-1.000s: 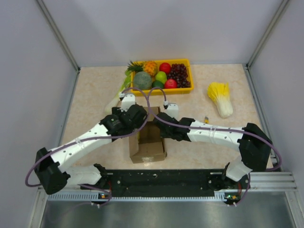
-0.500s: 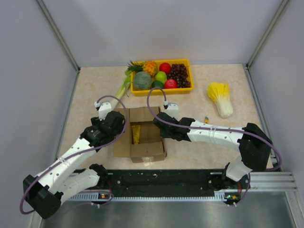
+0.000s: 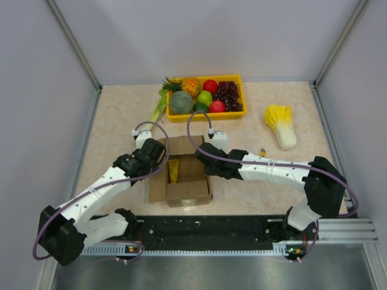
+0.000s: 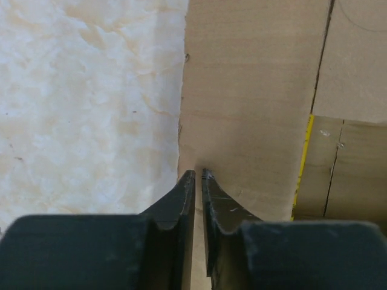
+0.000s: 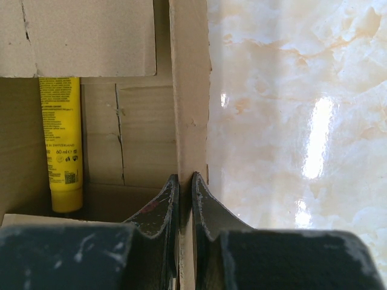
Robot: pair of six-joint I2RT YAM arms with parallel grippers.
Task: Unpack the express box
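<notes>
The express box (image 3: 188, 192), brown cardboard, stands open near the front middle of the table. A yellow tube (image 3: 173, 170) lies inside on its floor (image 5: 60, 139). My left gripper (image 3: 159, 159) is at the far end of the box's left flap (image 4: 248, 109). In the left wrist view its jaws (image 4: 199, 175) stand nearly together, with cardboard showing in the thin gap between them. My right gripper (image 3: 204, 161) is shut on the top edge of the box's right wall (image 5: 188, 90), which runs edge-on between its fingers (image 5: 184, 177).
A yellow tray (image 3: 242, 90) of fruit stands at the back middle, with a leek (image 3: 158, 109) beside its left end. A napa cabbage (image 3: 280, 124) lies at the back right. A small object (image 3: 262, 150) lies right of the box.
My left arm swung from over the box out to the left as the left flap came open. It then came back to the flap, and its jaws closed. The right arm has not moved.
</notes>
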